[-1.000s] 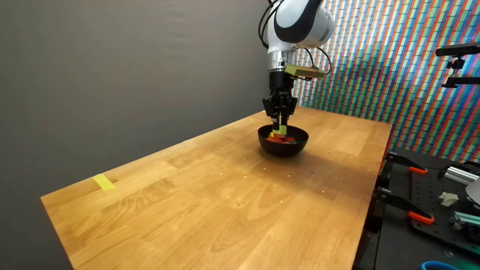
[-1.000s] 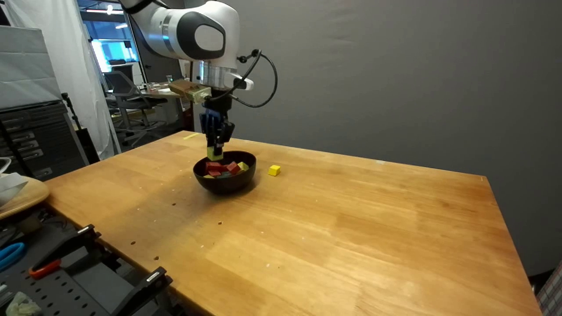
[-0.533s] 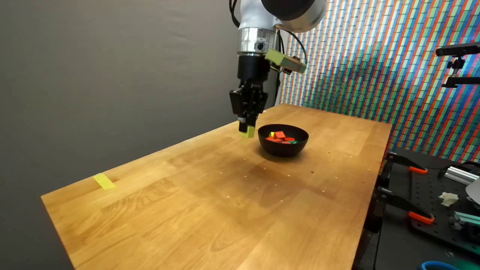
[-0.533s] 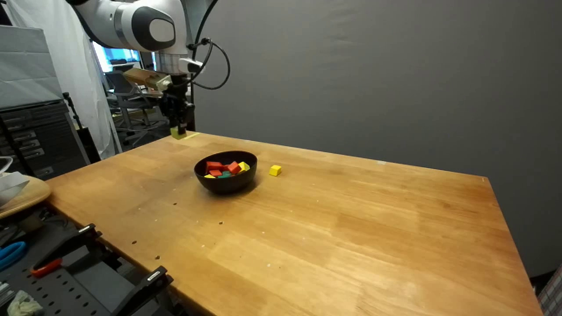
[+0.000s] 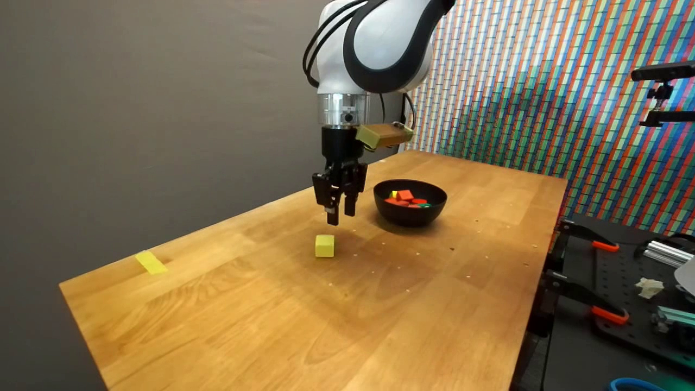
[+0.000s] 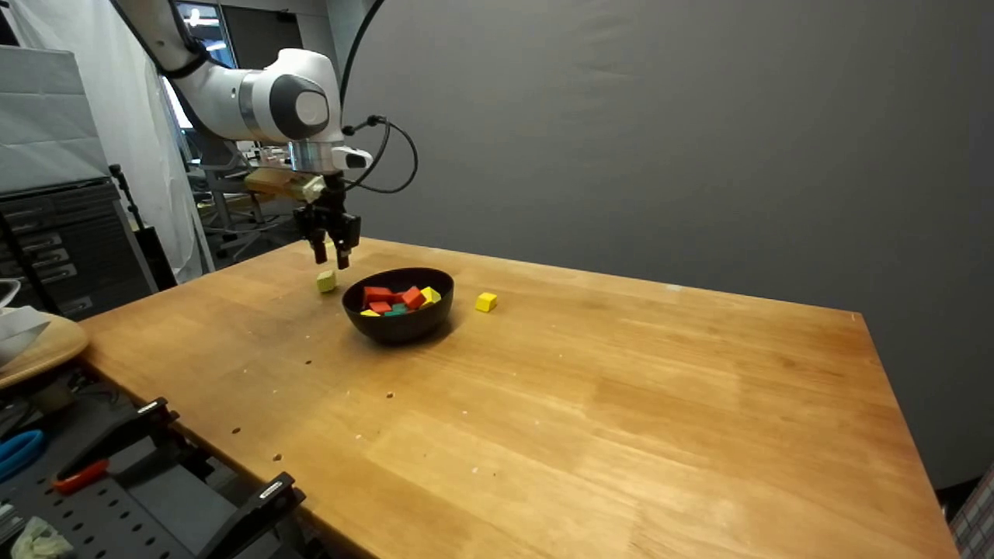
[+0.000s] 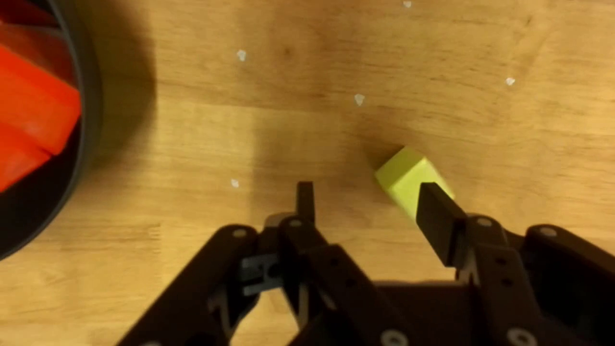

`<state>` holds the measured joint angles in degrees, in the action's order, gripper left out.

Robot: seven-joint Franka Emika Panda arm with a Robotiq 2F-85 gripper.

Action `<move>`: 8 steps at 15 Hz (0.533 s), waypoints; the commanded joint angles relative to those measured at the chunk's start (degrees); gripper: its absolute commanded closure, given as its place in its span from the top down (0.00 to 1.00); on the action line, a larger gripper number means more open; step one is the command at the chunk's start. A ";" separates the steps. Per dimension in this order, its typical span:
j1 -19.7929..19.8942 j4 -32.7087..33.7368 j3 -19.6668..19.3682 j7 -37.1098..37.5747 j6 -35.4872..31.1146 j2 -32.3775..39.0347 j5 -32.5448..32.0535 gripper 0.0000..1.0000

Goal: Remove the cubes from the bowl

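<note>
My gripper (image 5: 341, 215) is open and empty, left of the bowl in an exterior view. In the wrist view (image 7: 366, 192) its fingers are wide apart. A pale yellow cube (image 5: 324, 246) appears to rest on the table below the fingers, apart from them. It also shows in an exterior view (image 6: 326, 281) and partly behind a finger in the wrist view (image 7: 406, 175). The black bowl (image 6: 397, 330) holds several red cubes (image 6: 414, 296), yellow cubes (image 6: 431, 294) and green ones (image 6: 396, 308). Another yellow cube (image 6: 486, 302) stands on the table beside the bowl.
A flat yellow tape strip (image 5: 151, 263) lies by the table's wall-side edge. Black clamps with orange ends (image 5: 589, 301) grip the opposite edge, next to a black perforated plate. A grey wall (image 6: 660, 155) runs along the table (image 6: 582, 427).
A second ago my gripper held the pale yellow cube over the bowl. It moved sideways out of the bowl, came lower and opened. The cube now lies at the tabletop below it.
</note>
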<state>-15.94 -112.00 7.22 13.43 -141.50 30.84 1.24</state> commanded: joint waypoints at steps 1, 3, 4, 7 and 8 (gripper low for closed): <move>-0.55 4.24 -1.60 2.65 7.22 -2.77 -0.95 0.90; 0.21 4.19 -2.22 4.92 10.61 -6.23 -0.13 1.00; 0.67 3.77 -2.86 6.77 11.19 -7.78 0.10 1.00; 2.83 2.12 -4.86 12.11 12.97 -10.89 1.49 1.00; 4.01 1.32 -5.37 12.95 12.78 -11.00 2.31 1.00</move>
<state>-14.31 -107.92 3.17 22.92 -129.80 22.62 1.55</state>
